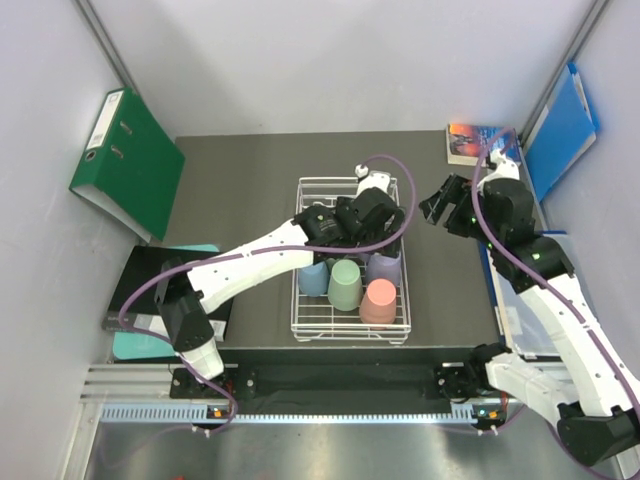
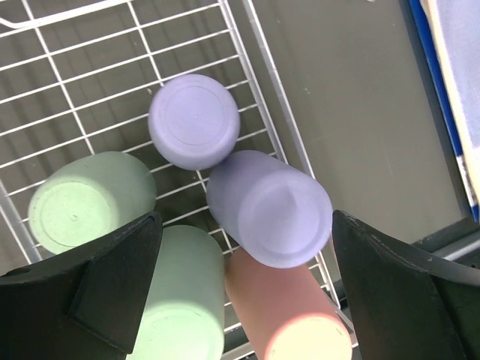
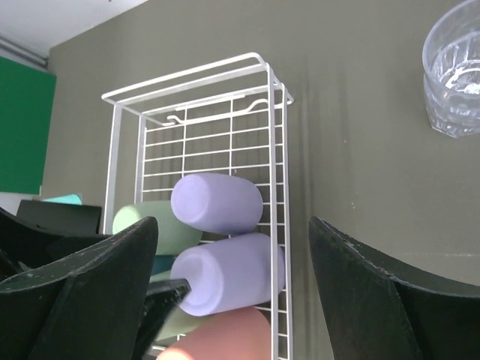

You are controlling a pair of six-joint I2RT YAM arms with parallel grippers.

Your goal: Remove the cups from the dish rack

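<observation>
The white wire dish rack [image 1: 302,300] stands mid-table with pastel cups upside down in it. The left wrist view looks down on two lilac cups [image 2: 193,120] [image 2: 270,208], two mint green ones [image 2: 86,201] [image 2: 180,300] and a salmon pink one [image 2: 289,315]. My left gripper [image 2: 246,217] hangs open over the nearer lilac cup, touching nothing. My right gripper [image 3: 234,221] is open and empty beside the rack's right side [image 3: 283,225]. A clear glass [image 3: 457,71] stands upright on the table, right of the rack. A light blue cup [image 1: 313,278] shows from above.
A green binder [image 1: 130,165] leans at the back left and a blue folder [image 1: 560,130] at the back right. A book [image 1: 475,143] lies at the table's back right corner. A black pad [image 1: 150,275] lies at the left edge.
</observation>
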